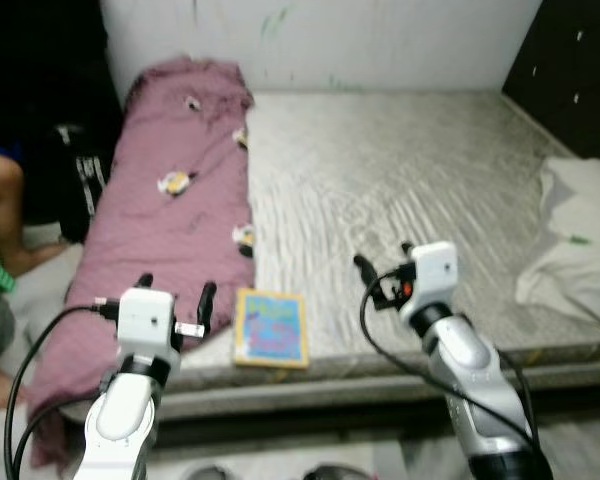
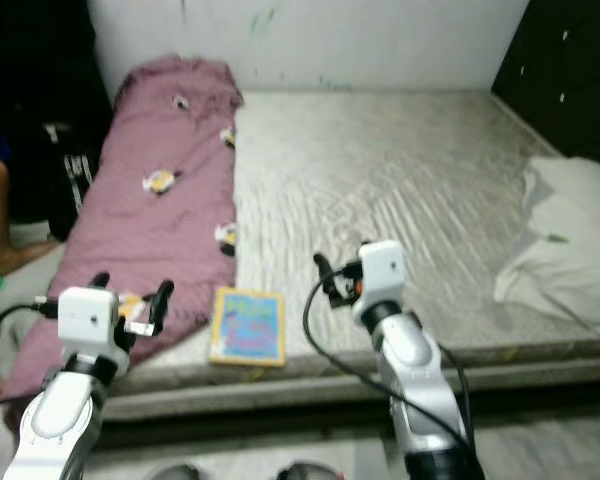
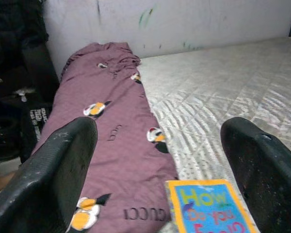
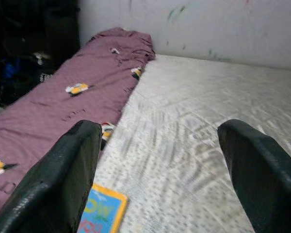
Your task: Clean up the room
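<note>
So the mattress (image 1: 400, 190) is the big thing here, bare and grey-white with a quilted pattern, running up to a pale wall (image 1: 380, 40) that has a few green scribbles on it. A dark panel (image 1: 570, 70) stands off the mattress's right side.

Along the mattress's left edge there's a long mauve blanket (image 1: 175, 210) with little yellow-and-black cartoon prints, bunched up at the wall end and hanging off the near corner. On the right edge sits a crumpled white pillow (image 1: 575, 240), partly spilling over the side.

Left of the mattress, past the blanket, a person's bare leg (image 1: 5, 210) shows next to some dark bags (image 1: 80, 180) on the floor.

Right at the near edge of the mattress, just beside the blanket, lies a picture book (image 1: 271, 328), flat, yellow border, blue cover with colourful lettering.

The left gripper (image 1: 176, 298) hovers over the blanket's near end, just left of the book, fingers spread wide with nothing between them. The right gripper (image 1: 382, 258) hangs over bare mattress to the right of the book, also spread wide and holding nothing. Neither one is touching the book.
</note>
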### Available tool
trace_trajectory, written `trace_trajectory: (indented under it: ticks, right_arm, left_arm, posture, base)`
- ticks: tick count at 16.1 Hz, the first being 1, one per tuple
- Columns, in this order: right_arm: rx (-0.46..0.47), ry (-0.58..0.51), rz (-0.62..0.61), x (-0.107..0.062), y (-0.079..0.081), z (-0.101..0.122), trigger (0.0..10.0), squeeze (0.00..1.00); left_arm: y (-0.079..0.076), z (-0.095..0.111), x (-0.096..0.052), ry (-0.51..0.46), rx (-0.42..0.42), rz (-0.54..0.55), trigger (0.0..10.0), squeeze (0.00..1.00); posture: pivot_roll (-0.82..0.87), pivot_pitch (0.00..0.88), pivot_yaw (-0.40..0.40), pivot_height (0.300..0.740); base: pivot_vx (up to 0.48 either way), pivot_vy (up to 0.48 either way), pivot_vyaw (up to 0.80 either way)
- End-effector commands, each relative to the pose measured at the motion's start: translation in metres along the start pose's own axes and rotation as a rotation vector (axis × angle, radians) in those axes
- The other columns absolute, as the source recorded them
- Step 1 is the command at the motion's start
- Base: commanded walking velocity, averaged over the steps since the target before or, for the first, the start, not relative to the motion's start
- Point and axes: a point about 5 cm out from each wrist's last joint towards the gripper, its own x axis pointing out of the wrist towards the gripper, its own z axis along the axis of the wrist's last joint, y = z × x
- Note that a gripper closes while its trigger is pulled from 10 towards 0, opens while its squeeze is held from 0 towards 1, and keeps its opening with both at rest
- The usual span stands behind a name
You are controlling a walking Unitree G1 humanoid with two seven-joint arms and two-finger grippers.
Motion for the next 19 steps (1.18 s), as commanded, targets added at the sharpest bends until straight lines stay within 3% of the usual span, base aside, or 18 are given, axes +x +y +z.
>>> trace_trajectory:
  ticks: [1, 4, 7, 10, 19]
  right_arm:
    - [-0.004, -0.010, 0.010, 0.0023, 0.0019, 0.0031, 10.0, 0.00]
    - [-0.007, -0.009, 0.012, 0.0028, 0.0014, 0.0027, 10.0, 0.00]
    - [-0.009, -0.008, 0.013, 0.0032, 0.0015, 0.0022, 10.0, 0.00]
    - [-0.009, -0.009, 0.015, 0.0037, 0.0019, 0.0019, 10.0, 0.00]
    - [-0.010, -0.006, 0.008, 0.0036, 0.0002, 0.0007, 10.0, 0.00]
  left_arm:
    - [0.0011, -0.0003, -0.0003, 0.000, 0.001, 0.002, 10.0, 0.00]
    - [0.0010, -0.0007, 0.0002, 0.002, 0.006, 0.007, 10.0, 0.00]
    - [0.0046, -0.0004, 0.0014, -0.008, 0.013, 0.050, 10.0, 0.00]
    - [0.0016, 0.0036, 0.0023, -0.034, -0.022, -0.014, 10.0, 0.00]
    - [0.0001, 0.0044, 0.0037, -0.044, -0.037, -0.029, 10.0, 0.00]
  posture:
    - [0.01, 0.056, -0.050, 0.740]
    - [0.01, 0.052, -0.053, 0.740]
    - [0.01, 0.050, -0.054, 0.740]
    - [0.01, 0.047, -0.054, 0.740]
    - [0.00, 0.047, -0.051, 0.740]
  base:
    - [0.000, -0.480, 0.00]
    - [0.000, -0.405, 0.00]
    - [0.000, 0.000, 0.00]
    - [0.000, 0.000, 0.00]
    - [0.363, 0.000, 0.00]
